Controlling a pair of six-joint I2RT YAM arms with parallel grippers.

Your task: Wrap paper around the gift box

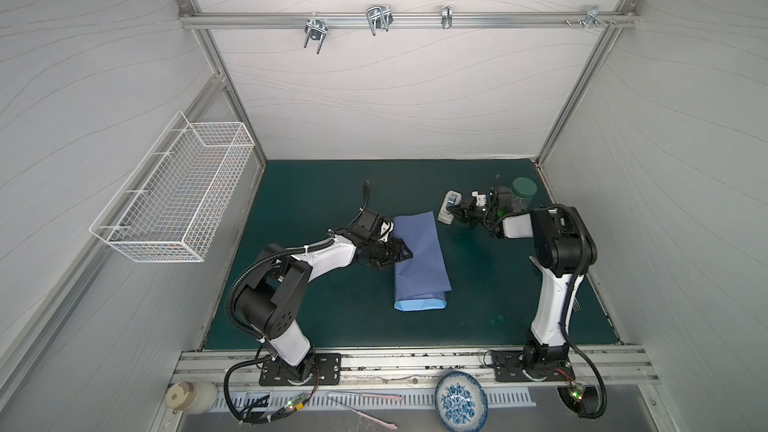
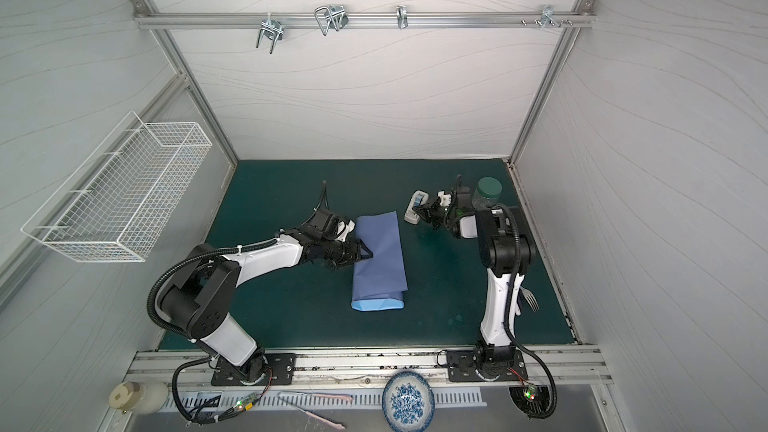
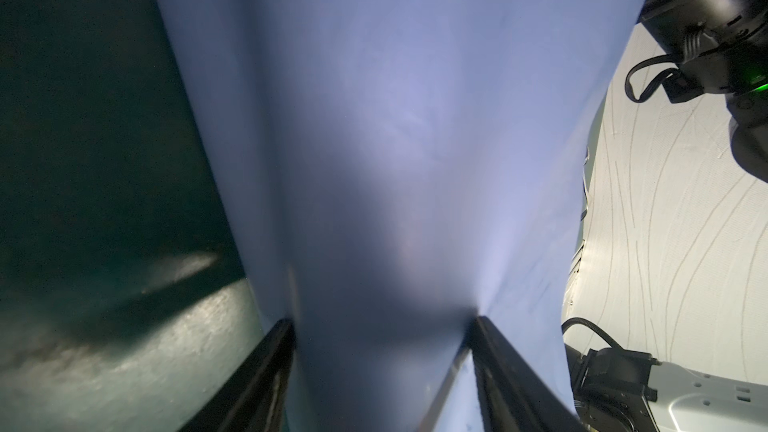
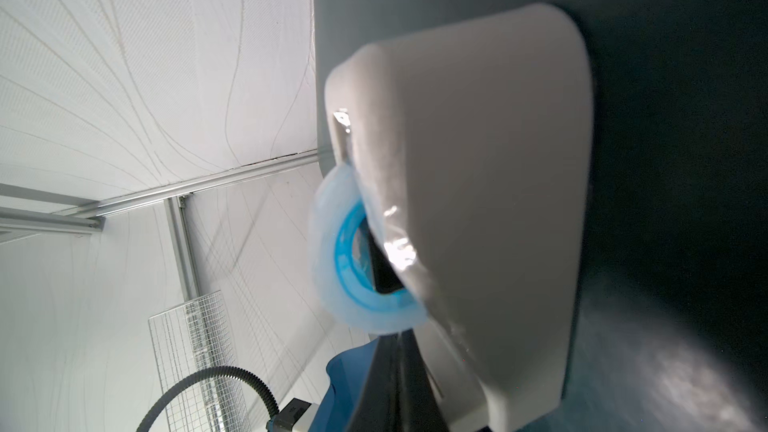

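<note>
The paper (image 1: 419, 259) (image 2: 380, 259) lies folded into a long indigo-blue bundle on the green mat, with its light sky-blue face showing at the near end (image 1: 419, 304). The gift box is hidden; nothing of it shows outside the paper. My left gripper (image 1: 406, 253) (image 2: 368, 252) rests open on the bundle's left edge. In the left wrist view (image 3: 384, 320) its fingers stand apart with paper (image 3: 395, 118) between them. My right gripper (image 1: 455, 211) (image 4: 399, 336) is shut, its tips against the white tape dispenser (image 1: 449, 205) (image 4: 498, 201) just below the blue-cored tape roll (image 4: 332, 276). Whether tape lies between them does not show.
A jar with a green lid (image 1: 523, 193) stands behind the right wrist. A fork (image 2: 531, 299) lies by the right arm. A white wire basket (image 1: 174, 197) hangs on the left wall. A blue-patterned bowl (image 1: 460, 403) sits in front of the arm bases.
</note>
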